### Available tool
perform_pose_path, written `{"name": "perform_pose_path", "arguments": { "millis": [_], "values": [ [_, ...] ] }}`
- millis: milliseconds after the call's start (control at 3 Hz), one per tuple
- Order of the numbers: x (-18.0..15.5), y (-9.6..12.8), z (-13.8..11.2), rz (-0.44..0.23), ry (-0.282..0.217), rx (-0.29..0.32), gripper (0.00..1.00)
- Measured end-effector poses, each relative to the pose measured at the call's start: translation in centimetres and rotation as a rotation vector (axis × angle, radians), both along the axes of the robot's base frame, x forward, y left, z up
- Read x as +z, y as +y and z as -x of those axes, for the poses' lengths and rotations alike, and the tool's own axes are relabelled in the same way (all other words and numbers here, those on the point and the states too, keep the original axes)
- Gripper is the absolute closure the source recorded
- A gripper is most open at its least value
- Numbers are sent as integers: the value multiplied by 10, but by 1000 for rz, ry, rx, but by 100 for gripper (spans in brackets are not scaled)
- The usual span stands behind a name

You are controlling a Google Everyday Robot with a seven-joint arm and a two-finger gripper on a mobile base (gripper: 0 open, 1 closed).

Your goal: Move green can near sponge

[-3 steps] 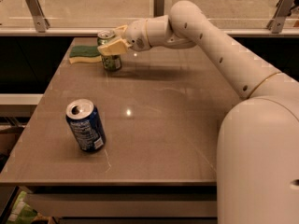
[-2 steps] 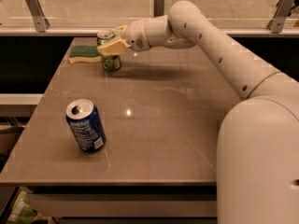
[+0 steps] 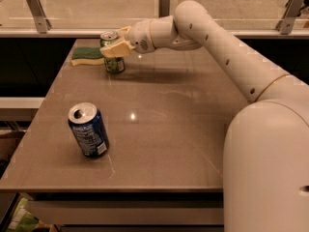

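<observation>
Your pincer (image 3: pixel 115 43) is at the far left part of the counter (image 3: pixel 188 124), opening around the green can (image 3: pixel 114 65). One pale finger crosses the can's front just below the rim and the other shows behind it, so they are around the can's upper half. The can is upright. Its base looks to be on the counter or barely off it, and this view doesn't settle which.

The sponge (image 3: pixel 87 55) lies flat just left of the pincer, close beside the can, with what looks like only a thin gap between them. The blue can (image 3: pixel 88 130) stands well apart on the near side of the pincer, out of your way.

Judging by that, the carrying is as good as done and you're at the set-down. You're already letting go of the can. Keep opening the pincer just enough to free both fingers and draw it back to the right, away from the sponge, without dragging or tipping the can.
</observation>
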State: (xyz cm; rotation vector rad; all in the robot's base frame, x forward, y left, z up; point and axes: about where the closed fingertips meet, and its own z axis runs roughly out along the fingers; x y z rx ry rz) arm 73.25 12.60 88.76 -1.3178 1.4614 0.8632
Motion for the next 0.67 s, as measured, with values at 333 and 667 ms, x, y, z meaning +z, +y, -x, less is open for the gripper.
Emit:
{"name": "perform_pose_path", "arguments": {
  "millis": [333, 667],
  "values": [
    [0, 0, 0, 0, 0, 0, 12],
    [-1, 3, 1, 0, 2, 5, 0]
  ]
}}
